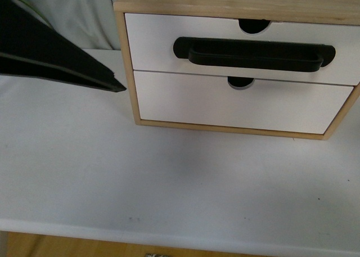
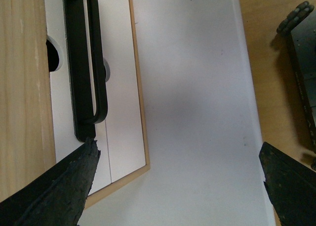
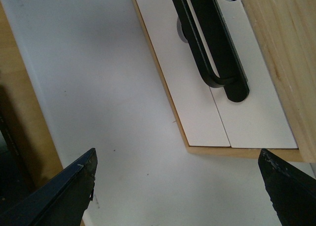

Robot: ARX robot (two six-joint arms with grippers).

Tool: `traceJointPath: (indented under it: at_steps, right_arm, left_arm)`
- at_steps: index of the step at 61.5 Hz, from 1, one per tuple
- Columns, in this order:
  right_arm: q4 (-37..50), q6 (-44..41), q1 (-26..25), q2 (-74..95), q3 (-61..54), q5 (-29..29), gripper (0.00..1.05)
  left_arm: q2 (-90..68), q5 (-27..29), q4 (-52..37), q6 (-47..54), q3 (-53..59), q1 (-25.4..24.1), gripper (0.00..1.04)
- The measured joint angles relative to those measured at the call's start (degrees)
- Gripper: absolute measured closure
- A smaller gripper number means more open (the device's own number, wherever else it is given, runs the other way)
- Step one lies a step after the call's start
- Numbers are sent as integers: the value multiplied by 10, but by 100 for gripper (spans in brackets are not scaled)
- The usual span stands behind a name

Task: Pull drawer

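Front view: drawer (image 1: pixel 152 35) shut, top slot of the cabinet (image 1: pixel 225 1) on the table (image 1: pixel 169 184). Wide open and empty, left claw (image 2: pixel 177 149) and right claw (image 3: pixel 177 154). Grabbing the handle (image 1: pixel 253 55) near its end could slip off, or drag the cabinet.

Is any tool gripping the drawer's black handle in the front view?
No, the black handle is free; the left tool sits off beside the cabinet, at its left edge.
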State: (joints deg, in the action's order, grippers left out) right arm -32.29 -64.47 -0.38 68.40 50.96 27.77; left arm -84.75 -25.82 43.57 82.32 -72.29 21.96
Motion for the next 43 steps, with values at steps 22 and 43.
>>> traceJointPath:
  at_steps: [22, 43]
  right_arm:
    - [3, -28, 32, 83, 37, -23, 9]
    - [35, -32, 75, 136, 58, -28, 9]
  left_arm:
    - [-83, 53, -37, -7, -32, 47, 6]
    - [-133, 78, -35, -22, -75, 69, 6]
